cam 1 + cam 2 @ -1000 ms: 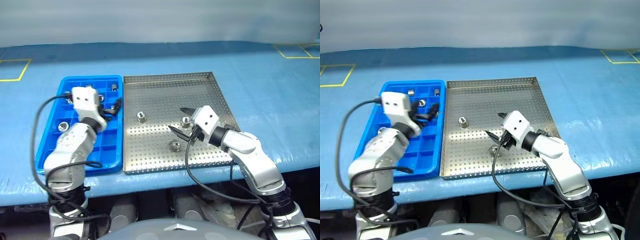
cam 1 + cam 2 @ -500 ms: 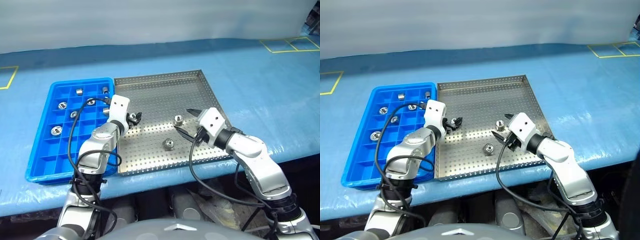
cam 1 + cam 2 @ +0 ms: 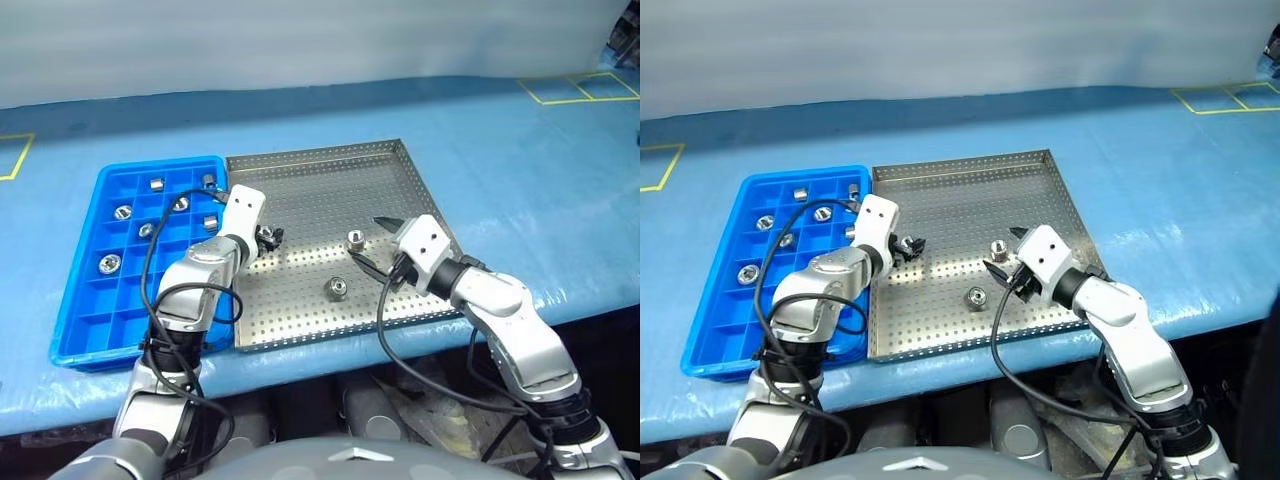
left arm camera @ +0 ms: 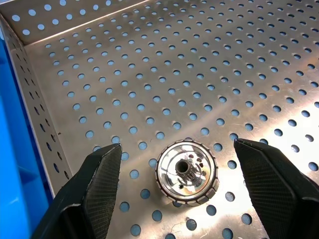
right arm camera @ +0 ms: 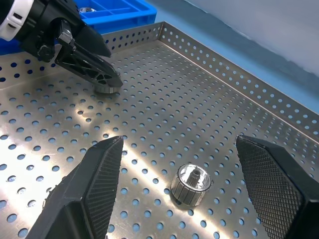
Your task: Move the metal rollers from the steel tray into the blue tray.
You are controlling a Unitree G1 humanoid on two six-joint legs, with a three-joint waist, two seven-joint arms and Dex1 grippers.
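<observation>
Roller (image 4: 187,172) sits centred between spread left gripper (image 4: 185,191) fingers on steel tray (image 3: 330,190). Lower, pinch squarely across sides, then lift. Right gripper (image 5: 192,191) spread, brackets another roller (image 5: 191,183).

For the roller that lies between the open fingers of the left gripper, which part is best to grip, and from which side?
Grip the roller on its ribbed outer wall, coming from above. It stands on its flat end on the steel tray, dark centre hole up, so the curved sides are free. The left gripper already has one open finger on each side, so probably it only needs to lower and close.
</observation>
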